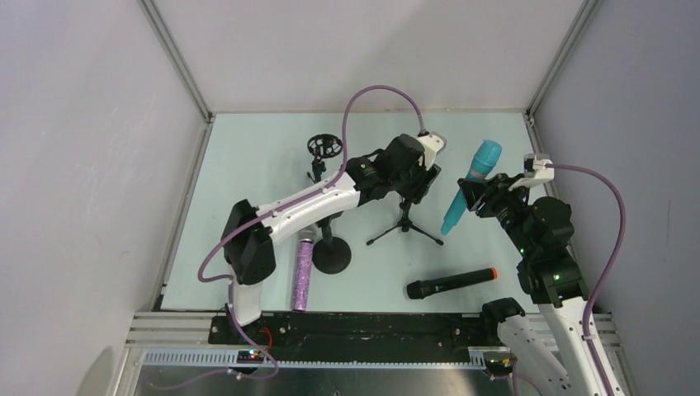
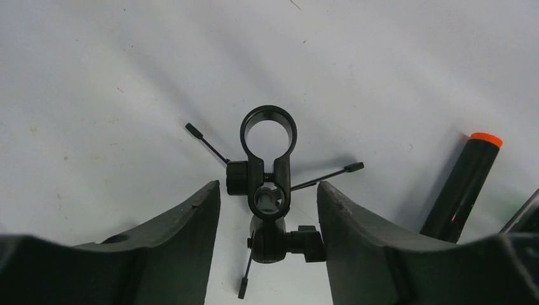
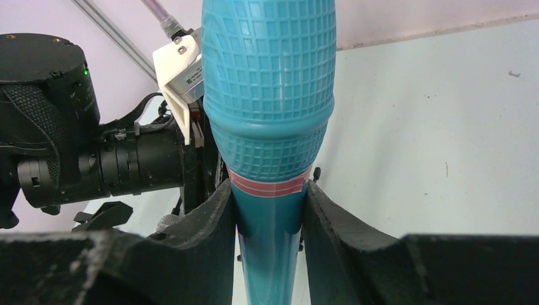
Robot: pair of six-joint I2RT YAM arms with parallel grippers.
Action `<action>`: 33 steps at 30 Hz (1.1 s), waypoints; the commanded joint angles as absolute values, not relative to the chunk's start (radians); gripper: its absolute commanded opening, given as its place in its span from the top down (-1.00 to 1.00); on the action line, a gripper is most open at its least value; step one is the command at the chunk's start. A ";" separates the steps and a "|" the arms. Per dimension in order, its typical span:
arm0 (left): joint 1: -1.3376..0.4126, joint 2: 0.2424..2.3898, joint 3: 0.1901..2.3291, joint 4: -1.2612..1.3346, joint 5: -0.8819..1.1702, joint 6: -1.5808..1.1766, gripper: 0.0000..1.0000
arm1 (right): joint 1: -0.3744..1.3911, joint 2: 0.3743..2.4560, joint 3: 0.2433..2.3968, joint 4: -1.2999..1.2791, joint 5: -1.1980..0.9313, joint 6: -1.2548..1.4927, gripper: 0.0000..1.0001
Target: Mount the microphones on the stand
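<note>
Cyan-blue plastic microphone [image 3: 269, 95], grid-moulded head, pink band: right gripper [image 3: 269, 206] clenched on it just below the head, right of the tripod; tail cut off in wrist view. Black tripod stand [image 2: 267, 171] with ring clamp sits between left gripper [image 2: 268, 184] fingers, gaps both sides, so not yet gripped. Black microphone with orange end ring [image 1: 451, 282] lies on the pale table [image 1: 248, 181]. So does the purple glitter microphone [image 1: 303, 276], far end hard to make out near the left arm [image 1: 305, 206].
</note>
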State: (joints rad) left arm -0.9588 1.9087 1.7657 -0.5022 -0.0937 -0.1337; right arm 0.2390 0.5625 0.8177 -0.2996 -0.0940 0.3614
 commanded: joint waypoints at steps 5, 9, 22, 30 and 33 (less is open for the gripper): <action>-0.960 1.869 1.719 -0.487 0.045 0.082 -0.17 | 0.231 0.562 0.822 -0.228 -0.091 0.355 1.00; -0.960 1.819 1.657 -0.488 0.117 0.242 -0.04 | 0.228 0.568 0.822 -0.213 -0.105 0.357 1.00; -0.961 1.732 1.564 -0.488 0.292 0.460 0.54 | 0.219 0.585 0.822 -0.182 -0.128 0.371 1.00; -0.960 1.738 1.574 -0.488 0.328 0.474 0.35 | 0.215 0.607 0.822 -0.161 -0.162 0.383 1.00; -0.960 1.747 1.593 -0.488 0.329 0.466 -0.31 | 0.214 0.607 0.822 -0.159 -0.164 0.383 1.00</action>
